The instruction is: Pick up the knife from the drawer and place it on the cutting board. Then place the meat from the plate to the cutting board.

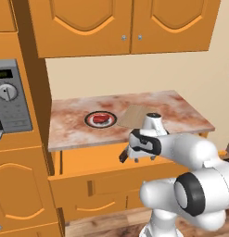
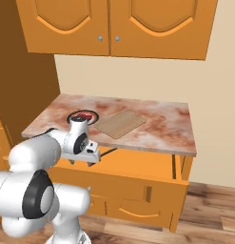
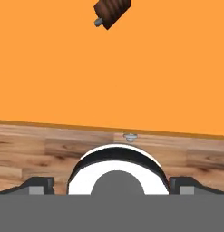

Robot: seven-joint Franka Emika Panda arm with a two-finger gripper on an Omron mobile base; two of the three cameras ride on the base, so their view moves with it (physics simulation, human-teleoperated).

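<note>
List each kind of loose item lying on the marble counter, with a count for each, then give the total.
Plate: 1
Meat: 1
Cutting board: 1
Total: 3

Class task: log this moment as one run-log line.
gripper: over open drawer | knife: in drawer | meat: on plate | board: bare

Your two base views flank the arm from behind, sharing the desk (image 1: 134,99) at twelve o'clock; your hand view looks down close into the drawer (image 3: 109,68).
</note>
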